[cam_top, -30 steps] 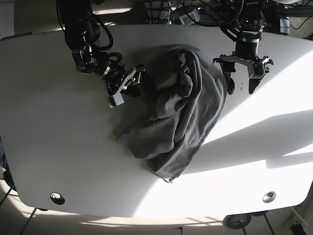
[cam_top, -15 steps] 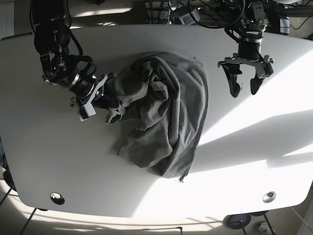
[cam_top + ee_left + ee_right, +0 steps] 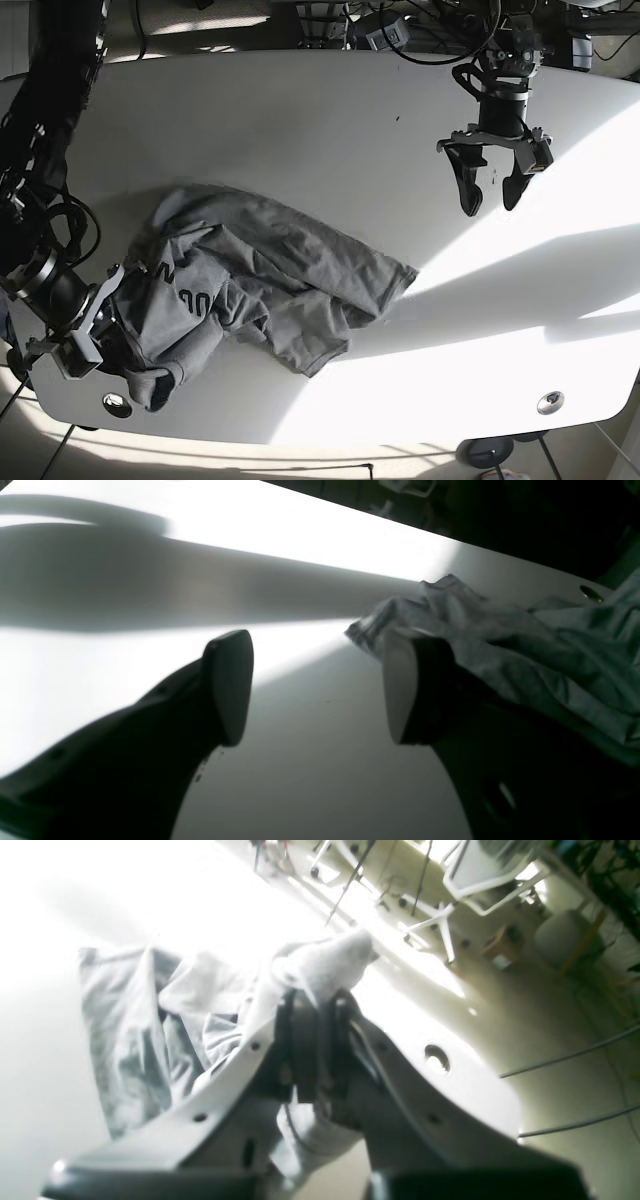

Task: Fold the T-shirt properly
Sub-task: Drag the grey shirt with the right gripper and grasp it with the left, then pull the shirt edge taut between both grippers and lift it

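The grey T-shirt (image 3: 270, 285) lies crumpled and partly spread on the white table (image 3: 300, 130), left of the middle, with dark print showing near its left side. My right gripper (image 3: 112, 318) is at the table's front left edge, shut on a bunch of the shirt's fabric. The right wrist view shows the right gripper (image 3: 312, 1005) pinching a fold of the shirt (image 3: 130, 1030). My left gripper (image 3: 490, 200) hangs open and empty over the table's back right, apart from the shirt. In the left wrist view the left gripper (image 3: 315, 690) is open, with the shirt's edge (image 3: 500, 630) beyond its right finger.
Two round holes sit in the table near the front edge, one at the left (image 3: 117, 404) and one at the right (image 3: 550, 402). Bright sunlight bands cross the right half. Cables and equipment lie behind the back edge (image 3: 400, 25).
My right gripper has dragged the shirt from the table's middle toward the front left corner, and the shirt's held end has been lifted high off the table. The left gripper has stayed open at the back right.
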Motion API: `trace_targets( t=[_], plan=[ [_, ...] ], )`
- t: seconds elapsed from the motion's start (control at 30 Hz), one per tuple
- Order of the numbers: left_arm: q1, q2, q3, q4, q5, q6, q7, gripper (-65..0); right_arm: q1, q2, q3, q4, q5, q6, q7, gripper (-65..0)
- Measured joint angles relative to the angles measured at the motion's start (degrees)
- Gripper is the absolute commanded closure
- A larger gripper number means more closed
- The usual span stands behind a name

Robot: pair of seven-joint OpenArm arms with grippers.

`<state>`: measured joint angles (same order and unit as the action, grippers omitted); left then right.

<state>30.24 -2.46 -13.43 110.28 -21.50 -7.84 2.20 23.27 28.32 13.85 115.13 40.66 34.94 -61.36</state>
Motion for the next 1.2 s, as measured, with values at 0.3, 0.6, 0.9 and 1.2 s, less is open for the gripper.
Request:
trace_targets(
  t=[0.3,0.6,0.9,1.2],
  plan=[
    [-21.3,-2.8,3.3,-7.5,0.4,0.1,28.2,-52.5,7.9,-8.2,-3.2,-1.2,-8.3,-0.04,-3.1,-2.1],
    [-37.0,-4.5,17.0,-35.6,0.0,-0.1,26.8,-52.5,7.9,-10.4,-2.9,-5.8,-11.0,0.02,0.6,-2.1],
    [-44.4,-0.1,26.1,-47.1,0.0,-0.2,20.2,-52.5,6.1,-10.0,-0.1,-6.9,-12.0,0.00,0.2,-2.1],
    [-42.5,2.0,29.0,-48.4,-1.2,-1.1,20.6,-4.0,4.1,-10.1,-0.2,-6.7,-11.3,0.00,0.2,-2.1]
  ],
)
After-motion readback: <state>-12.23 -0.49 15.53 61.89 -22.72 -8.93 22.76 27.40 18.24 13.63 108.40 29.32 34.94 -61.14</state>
